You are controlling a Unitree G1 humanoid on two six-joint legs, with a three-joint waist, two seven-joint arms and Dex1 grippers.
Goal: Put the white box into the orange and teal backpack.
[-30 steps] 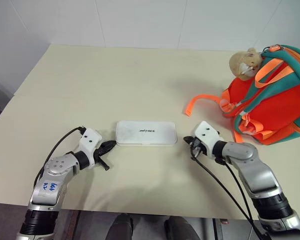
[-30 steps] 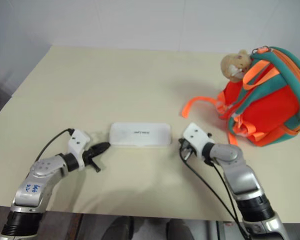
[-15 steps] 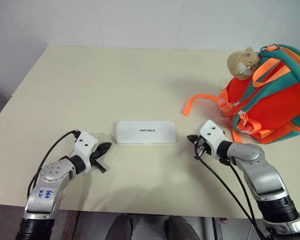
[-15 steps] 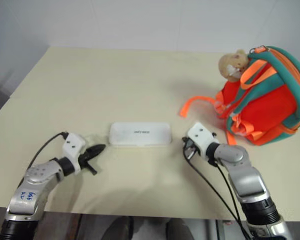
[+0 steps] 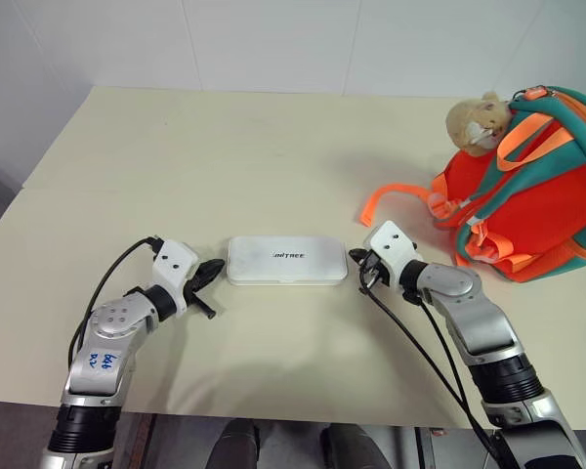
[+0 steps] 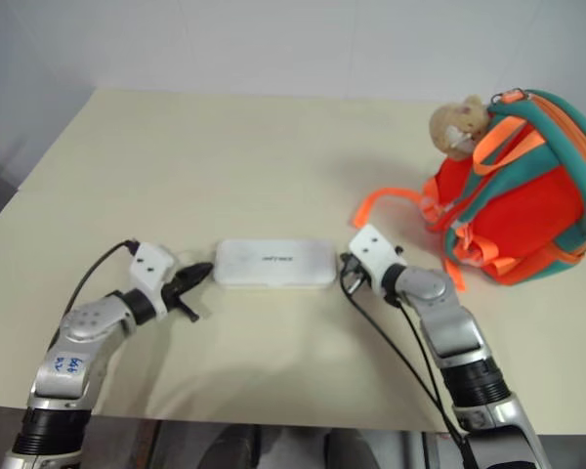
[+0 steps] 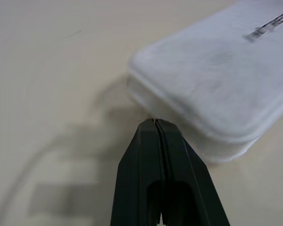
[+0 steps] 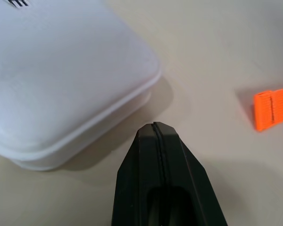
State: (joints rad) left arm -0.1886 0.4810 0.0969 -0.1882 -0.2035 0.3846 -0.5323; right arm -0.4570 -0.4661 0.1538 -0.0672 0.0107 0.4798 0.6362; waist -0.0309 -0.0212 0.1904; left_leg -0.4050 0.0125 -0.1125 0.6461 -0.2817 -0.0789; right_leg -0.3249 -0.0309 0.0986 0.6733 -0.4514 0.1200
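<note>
The white box (image 5: 286,261) lies flat near the table's middle, dark lettering on its lid. My left gripper (image 5: 216,266) is shut, its tip at the box's left end; the left wrist view has the closed fingertips (image 7: 154,123) right against the box (image 7: 212,89). My right gripper (image 5: 355,259) is shut too, its tip just off the box's right end; in the right wrist view a small gap separates it (image 8: 155,126) from the box (image 8: 61,70). The orange and teal backpack (image 5: 532,195) stands at the right with a beige plush charm (image 5: 477,122) on top.
An orange webbing strap (image 5: 396,198) trails from the backpack across the beige table (image 5: 225,156) toward the box's right end. Black cables hang from both wrists. A white wall runs behind the table's far edge.
Both shut grippers have closed in on the box from either side: the left tip now reaches its left end, the right tip has come close to its right end. The box has not moved.
</note>
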